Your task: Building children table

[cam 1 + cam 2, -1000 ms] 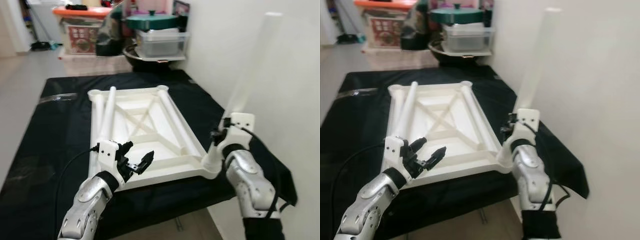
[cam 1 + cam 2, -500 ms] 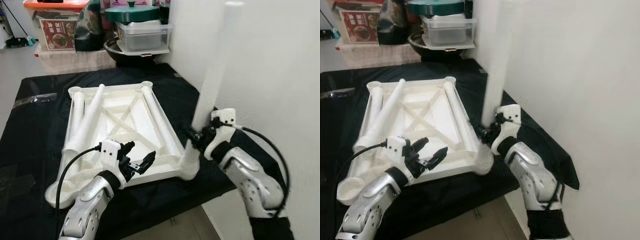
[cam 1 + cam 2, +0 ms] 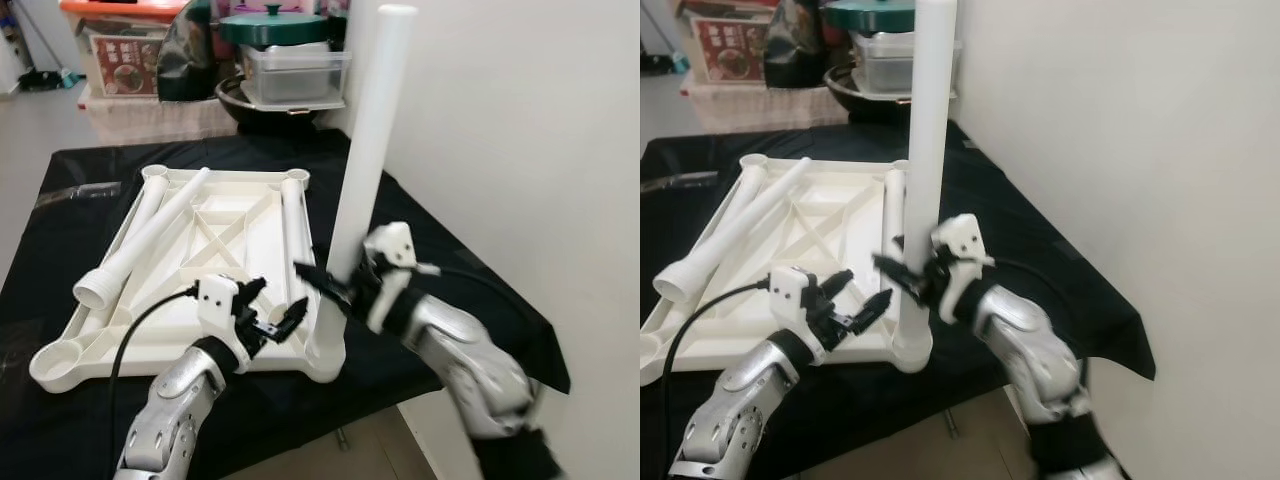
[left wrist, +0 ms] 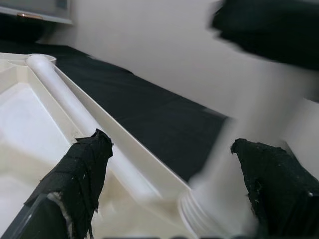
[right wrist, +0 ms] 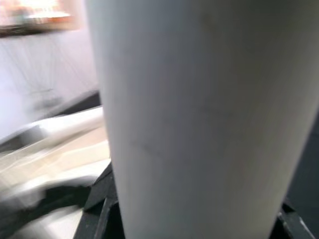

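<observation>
A white table top [image 3: 120, 347] lies upside down on a black cloth. One white leg [image 3: 365, 130] stands nearly upright in the socket at its near right corner [image 3: 325, 355]. My right gripper [image 3: 335, 285] is shut on this leg low down, and in the right wrist view the leg [image 5: 199, 114] sits close between the fingers. My left gripper [image 3: 275, 312] hovers open over the front rim, just left of that corner. In the left wrist view its fingertips [image 4: 79, 169] are spread wide, with the leg's base [image 4: 224, 199] ahead of them. Two loose legs [image 3: 150, 240] lie across the top's left side.
A white wall [image 3: 520, 150] rises close on the right. Storage boxes and a pot with a green lid [image 3: 275, 25] are stacked behind the black cloth [image 3: 420, 230]. The cloth's front edge drops off just before my arms, with floor [image 3: 30, 120] at the far left.
The camera has shifted. The leg in my right gripper has gone from leaning right to nearly upright, and that wrist has swung round it. My left gripper stays open by the front rim.
</observation>
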Robot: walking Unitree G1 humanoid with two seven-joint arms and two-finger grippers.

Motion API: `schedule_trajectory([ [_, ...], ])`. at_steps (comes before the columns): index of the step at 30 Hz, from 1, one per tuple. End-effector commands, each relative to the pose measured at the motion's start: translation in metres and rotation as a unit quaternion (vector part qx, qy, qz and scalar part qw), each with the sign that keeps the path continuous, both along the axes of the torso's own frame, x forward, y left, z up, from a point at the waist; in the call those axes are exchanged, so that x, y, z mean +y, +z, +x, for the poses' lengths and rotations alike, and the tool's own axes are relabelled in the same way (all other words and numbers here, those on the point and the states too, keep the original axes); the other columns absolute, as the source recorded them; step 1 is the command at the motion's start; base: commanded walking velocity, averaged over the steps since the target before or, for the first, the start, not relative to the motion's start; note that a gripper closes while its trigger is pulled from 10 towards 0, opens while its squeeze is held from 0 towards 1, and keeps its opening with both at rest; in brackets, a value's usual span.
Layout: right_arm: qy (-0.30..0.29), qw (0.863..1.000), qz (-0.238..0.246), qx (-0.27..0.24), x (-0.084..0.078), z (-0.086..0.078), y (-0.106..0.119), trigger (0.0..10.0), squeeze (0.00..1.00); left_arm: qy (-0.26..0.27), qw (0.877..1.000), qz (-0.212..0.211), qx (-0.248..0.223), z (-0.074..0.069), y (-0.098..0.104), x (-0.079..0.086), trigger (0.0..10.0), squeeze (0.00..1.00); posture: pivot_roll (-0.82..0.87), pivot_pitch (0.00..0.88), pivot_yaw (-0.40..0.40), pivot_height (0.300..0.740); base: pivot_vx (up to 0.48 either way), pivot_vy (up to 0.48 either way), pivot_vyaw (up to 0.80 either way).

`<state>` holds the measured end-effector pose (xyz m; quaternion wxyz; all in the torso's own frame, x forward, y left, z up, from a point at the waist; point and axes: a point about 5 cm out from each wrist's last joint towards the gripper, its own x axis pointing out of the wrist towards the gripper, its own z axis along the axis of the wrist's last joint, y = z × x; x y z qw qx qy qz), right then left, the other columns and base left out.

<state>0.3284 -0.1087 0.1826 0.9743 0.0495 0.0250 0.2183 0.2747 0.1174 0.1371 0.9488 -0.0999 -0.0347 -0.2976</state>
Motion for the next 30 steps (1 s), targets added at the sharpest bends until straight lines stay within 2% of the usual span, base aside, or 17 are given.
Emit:
schedule_trajectory([
  [1, -0.199, 0.97, -0.03, 0.139, -0.053, 0.002, -0.056, 0.0, 0.0, 0.003, 1.0, -0.001, 0.005, -0.001, -0.001, 0.003, 10.0, 0.0, 0.04, 0.0, -0.097, 0.74, 0.0, 0.0, 0.0],
  [4, -0.272, 0.95, -0.026, 0.15, -0.068, -0.003, -0.06, 0.0, 0.0, 0.002, 1.0, -0.002, 0.005, -0.001, -0.001, 0.003, 10.0, 0.0, 0.04, 0.0, -0.097, 0.74, 0.0, 0.0, 0.0],
  [8, -0.261, 0.953, -0.035, 0.148, -0.064, -0.007, -0.059, 0.0, 0.0, 0.002, 1.0, -0.002, 0.005, -0.001, -0.001, 0.003, 10.0, 0.0, 0.04, 0.0, -0.092, 0.74, 0.0, 0.0, 0.0],
  [9, -0.236, 0.961, -0.044, 0.139, -0.054, -0.011, -0.055, 5.5, 0.0, 0.002, 1.0, -0.001, 0.005, -0.001, -0.001, 0.003, 10.0, 0.0, 0.04, 0.0, -0.088, 0.74, 0.0, 0.0, 0.0],
  [10, -0.192, 0.973, -0.05, 0.119, -0.04, -0.014, -0.049, 10.0, 0.0, 0.001, 1.0, -0.001, 0.006, -0.001, -0.002, 0.003, 10.0, 0.0, 0.04, 0.0, -0.088, 0.74, 0.0, 0.0, 0.0],
  [11, -0.102, 0.991, -0.016, 0.089, -0.016, -0.02, -0.037, 10.0, 0.0, 0.001, 1.0, -0.001, 0.006, -0.001, -0.002, 0.003, 10.0, 0.0, 0.03, 0.0, -0.086, 0.74, 0.0, 0.0, 0.0],
  [12, -0.102, 0.991, -0.016, 0.089, -0.016, -0.02, -0.037, 10.0, 0.0, 0.001, 1.0, -0.001, 0.006, -0.001, -0.002, 0.003, 10.0, 0.0, 0.03, 0.0, -0.086, 0.74, 0.0, 0.0, 0.0],
  [13, -0.074, 0.995, 0.006, 0.071, -0.013, -0.021, -0.031, 10.0, 1.0, 0.001, 1.0, -0.001, 0.006, 0.0, -0.002, 0.003, 10.0, 0.0, 0.03, 0.0, -0.086, 0.74, 0.0, 0.0, 0.0],
  [17, -0.054, 0.997, 0.016, 0.059, -0.011, -0.019, -0.026, 10.0, 1.0, 0.0, 1.0, -0.001, 0.006, 0.0, -0.002, 0.003, 10.0, 0.0, 0.03, 0.0, -0.088, 0.74, 0.0, 0.0, 0.0],
  [18, -0.015, 0.999, 0.03, 0.042, -0.009, -0.017, -0.017, 10.0, 0.8, 0.001, 1.0, -0.001, 0.006, 0.0, -0.002, 0.003, 10.0, 0.0, 0.04, 0.0, -0.09, 0.74, 0.0, 0.0, 0.0],
  [20, -0.015, 0.999, 0.03, 0.042, -0.009, -0.017, -0.017, 10.0, 0.8, 0.001, 1.0, -0.001, 0.006, 0.0, -0.002, 0.003, 10.0, 0.0, 0.04, 0.0, -0.09, 0.74, 0.0, 0.0, 0.0],
  [21, 0.044, 0.998, 0.043, 0.017, -0.007, -0.019, -0.006, 10.0, 0.0, 0.001, 1.0, -0.001, 0.006, 0.0, -0.002, 0.003, 10.0, 0.0, 0.03, 0.0, -0.089, 0.74, 0.0, 0.0, 0.0],
  [24, 0.044, 0.998, 0.043, 0.017, -0.007, -0.019, -0.006, 10.0, 0.0, 0.001, 1.0, -0.001, 0.006, 0.0, -0.002, 0.003, 10.0, 0.0, 0.03, 0.0, -0.089, 0.74, 0.0, 0.0, 0.0],
  [25, 0.119, 0.991, 0.053, -0.009, -0.006, -0.024, 0.003, 10.0, 0.0, 0.001, 1.0, -0.001, 0.005, 0.0, -0.002, 0.004, 10.0, 0.0, 0.03, 0.0, -0.09, 0.74, 0.0, 0.0, 0.0],
  [26, 0.119, 0.991, 0.053, -0.009, -0.006, -0.024, 0.003, 10.0, 0.0, 0.001, 1.0, -0.001, 0.005, 0.0, -0.002, 0.004, 10.0, 0.0, 0.03, 0.0, -0.09, 0.74, 0.0, 0.0, 0.0],
  [29, 0.234, 0.971, 0.043, -0.03, -0.004, -0.039, 0.004, 10.0, 0.0, 0.002, 1.0, -0.001, 0.005, 0.0, -0.001, 0.004, 10.0, 0.0, 0.04, 0.0, -0.098, 0.74, 0.0, 0.0, 0.0],
  [30, 0.257, 0.965, 0.038, -0.029, -0.002, -0.044, 0.001, 8.7, 0.0, 0.002, 1.0, -0.001, 0.004, 0.0, -0.001, 0.004, 10.0, 0.0, 0.05, 0.0, -0.1, 0.74, 0.0, 0.0, 0.0],
])
